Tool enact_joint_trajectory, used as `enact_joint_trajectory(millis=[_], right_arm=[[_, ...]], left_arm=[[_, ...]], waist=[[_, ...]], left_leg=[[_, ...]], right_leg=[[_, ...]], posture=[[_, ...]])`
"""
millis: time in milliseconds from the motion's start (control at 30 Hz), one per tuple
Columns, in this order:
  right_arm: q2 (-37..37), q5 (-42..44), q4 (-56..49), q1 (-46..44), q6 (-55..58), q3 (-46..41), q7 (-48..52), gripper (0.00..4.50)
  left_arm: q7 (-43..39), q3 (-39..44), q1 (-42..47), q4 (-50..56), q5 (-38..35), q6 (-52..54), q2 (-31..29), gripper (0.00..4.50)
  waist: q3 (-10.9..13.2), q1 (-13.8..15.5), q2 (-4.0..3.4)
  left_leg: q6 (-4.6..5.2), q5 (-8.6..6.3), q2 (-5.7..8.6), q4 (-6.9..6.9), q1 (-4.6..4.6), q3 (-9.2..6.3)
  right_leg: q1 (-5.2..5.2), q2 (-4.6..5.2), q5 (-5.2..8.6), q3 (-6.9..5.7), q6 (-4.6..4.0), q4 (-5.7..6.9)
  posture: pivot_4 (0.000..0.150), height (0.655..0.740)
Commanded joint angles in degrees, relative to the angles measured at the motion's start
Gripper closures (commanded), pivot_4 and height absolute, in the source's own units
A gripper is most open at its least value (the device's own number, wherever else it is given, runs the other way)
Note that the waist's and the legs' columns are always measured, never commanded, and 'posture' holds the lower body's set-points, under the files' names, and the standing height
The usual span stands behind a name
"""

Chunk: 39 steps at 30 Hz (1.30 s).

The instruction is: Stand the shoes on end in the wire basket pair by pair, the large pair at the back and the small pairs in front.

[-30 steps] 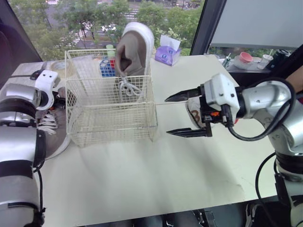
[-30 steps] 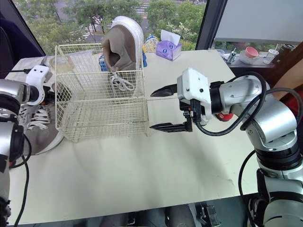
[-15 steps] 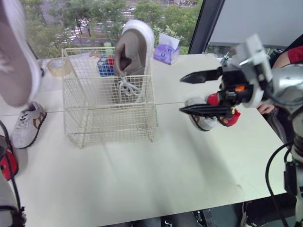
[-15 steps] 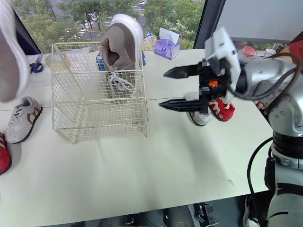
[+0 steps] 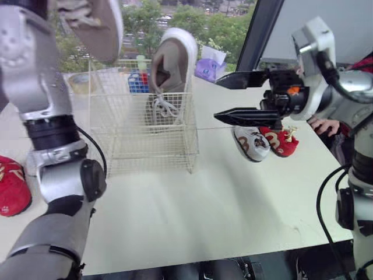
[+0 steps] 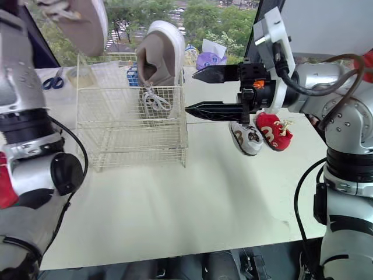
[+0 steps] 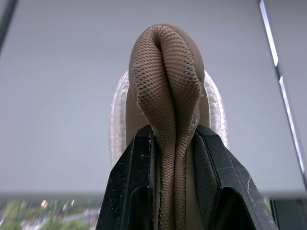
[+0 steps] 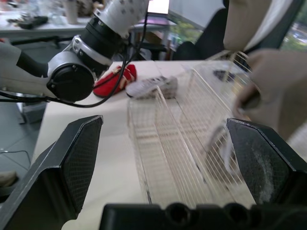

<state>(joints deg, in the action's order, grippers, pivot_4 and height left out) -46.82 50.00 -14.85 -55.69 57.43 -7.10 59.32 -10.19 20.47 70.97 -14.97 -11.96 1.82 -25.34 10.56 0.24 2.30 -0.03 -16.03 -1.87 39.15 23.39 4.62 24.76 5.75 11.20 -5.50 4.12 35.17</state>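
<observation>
My left gripper [image 7: 175, 139] is clamped on a big shoe [image 5: 93, 23] at upper left of the frame. The basket [image 5: 116, 134] sits below and right of it. The standing shoe [image 5: 172, 64] fills the basket's back right, so the left arm is nearer. My right gripper [image 5: 218, 99] is spread wide, empty.

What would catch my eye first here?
A large beige shoe hangs high at the left, pinched in the left jaws. A matching shoe stands on end in the wire basket's back right corner. The right jaws gape open beside the basket, above a small white shoe and a red one on the table.
</observation>
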Motion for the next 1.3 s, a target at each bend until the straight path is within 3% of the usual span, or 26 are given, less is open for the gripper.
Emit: enact_joint_trajectory(millis=[33, 433, 733, 933, 1033, 1167, 1200, 1300], right_arm=[[-1.9, 2.3, -3.2, 1.0, 1.0, -3.8, -2.4, 0.0], [-2.0, 5.9, -5.9, 3.5, 1.6, -5.7, -8.8, 0.0], [-1.0, 5.4, -4.3, 2.5, -0.3, -4.0, -8.6, 0.0], [-0.5, 4.6, -3.0, 2.7, -2.2, -2.5, -7.7, 0.0], [-0.2, 4.7, -2.9, 4.1, -2.3, -2.4, -7.5, 0.0], [0.4, 4.4, -3.0, 5.6, -2.9, -2.0, -7.3, 0.0], [1.1, 3.9, -2.7, 6.1, -3.5, -1.5, -7.4, 0.0], [2.5, 3.1, -2.0, 7.2, -4.7, -1.1, -7.9, 0.0]], left_arm=[[0.8, -0.7, 0.3, 2.8, -1.1, -2.8, 1.0, 3.84], [6.5, -4.2, -11.9, 17.0, 0.2, 4.9, 3.8, 3.84], [7.1, -9.1, -25.4, 20.5, 6.7, 0.7, 5.0, 3.84], [7.4, -6.9, -30.1, 26.8, 3.7, 6.5, 5.5, 3.84], [5.5, -5.7, -33.9, 36.1, 0.5, 15.2, 3.1, 2.53], [1.7, -5.1, -37.1, 43.8, -6.8, 26.0, 0.3, 0.37], [0.8, -3.9, -38.4, 45.7, -9.4, 29.9, -0.9, 0.03], [-1.6, -0.6, -40.9, 48.6, -15.5, 38.2, -4.7, 0.03]], waist=[[0.0, 0.0, -0.02], [0.0, 0.6, -0.02], [0.0, 0.4, -0.05], [0.0, 0.4, -0.05], [0.0, 0.3, -0.05], [0.0, 0.5, -0.05], [0.0, 0.5, -0.06], [0.0, 0.4, -0.08]], left_leg=[[-0.01, 0.0, -0.02, -0.03, 0.01, 0.0], [0.11, -0.07, -0.06, 0.02, 0.05, -0.05], [0.13, -0.09, -0.05, 0.01, 0.02, -0.04], [0.14, -0.1, -0.07, 0.01, 0.03, -0.09], [0.2, -0.13, -0.11, 0.0, 0.02, -0.08], [0.2, -0.13, -0.15, 0.0, 0.02, -0.1], [0.2, -0.13, -0.15, 0.01, 0.02, -0.11], [0.19, -0.13, -0.15, 0.01, -0.03, -0.13]], right_leg=[[0.02, -0.03, 0.0, 0.0, 0.0, 0.02], [-0.01, -0.04, 0.0, 0.08, 0.0, -0.07], [-0.01, -0.04, 0.0, 0.1, 0.0, -0.08], [0.01, -0.05, 0.0, 0.11, -0.01, -0.09], [0.02, -0.05, 0.0, 0.16, 0.0, -0.09], [0.02, -0.04, 0.0, 0.17, 0.0, -0.1], [0.01, -0.04, 0.0, 0.17, -0.01, -0.09], [-0.01, -0.04, 0.01, 0.18, -0.01, -0.09]], posture=[[0.15, 0.74], [0.15, 0.74], [0.15, 0.74], [0.15, 0.74], [0.15, 0.74], [0.15, 0.74], [0.15, 0.74], [0.15, 0.74]])
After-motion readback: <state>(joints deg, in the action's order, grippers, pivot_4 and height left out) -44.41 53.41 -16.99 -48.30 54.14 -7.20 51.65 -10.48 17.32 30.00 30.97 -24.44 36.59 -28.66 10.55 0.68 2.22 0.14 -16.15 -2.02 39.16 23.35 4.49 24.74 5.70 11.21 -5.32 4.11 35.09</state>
